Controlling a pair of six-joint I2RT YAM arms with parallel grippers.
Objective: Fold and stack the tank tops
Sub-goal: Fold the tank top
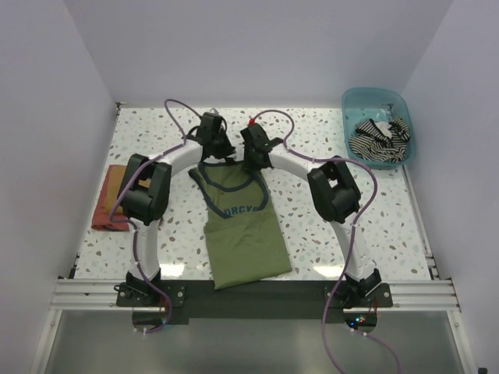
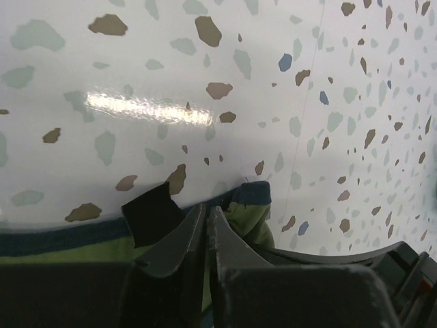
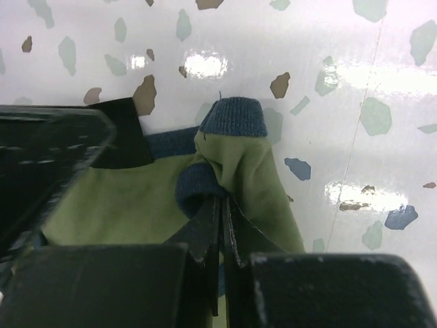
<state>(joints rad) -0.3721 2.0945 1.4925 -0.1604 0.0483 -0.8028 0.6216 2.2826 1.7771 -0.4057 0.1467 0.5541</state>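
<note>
— Right wrist view, entry one: what is the right gripper (image 3: 220, 205) doing?
— Its fingers are pressing fully together. They are pinching a bunched shoulder strap (image 3: 246, 171) of the olive-green tank top (image 3: 116, 205), and the navy trim (image 3: 235, 117) is curling up just past the tips.
— Entry two, the left gripper (image 2: 206, 212)?
— Its fingers are standing almost together, with only a thin slit showing between them. The same strap (image 2: 249, 213) is lying at the tips, its navy end just to their right. Whether any cloth is being pinched, I cannot tell.
— Where is the rest of that top lying?
— Going by the top external view, it is spreading flat on the speckled table (image 1: 312, 241), running from both grippers back toward the arm bases. One strap is sitting under the grippers, the hem is lying nearest the bases, and the chest print (image 1: 234, 210) is facing up.
— Entry three, the striped tank top (image 1: 382, 134)?
— It is sitting crumpled in a teal bin (image 1: 349, 109), well off to the right gripper's right and a little beyond it.
— Anything further?
— A folded red-and-orange cloth (image 1: 109, 204) is lying well off to the left gripper's left, nearer the bases.
</note>
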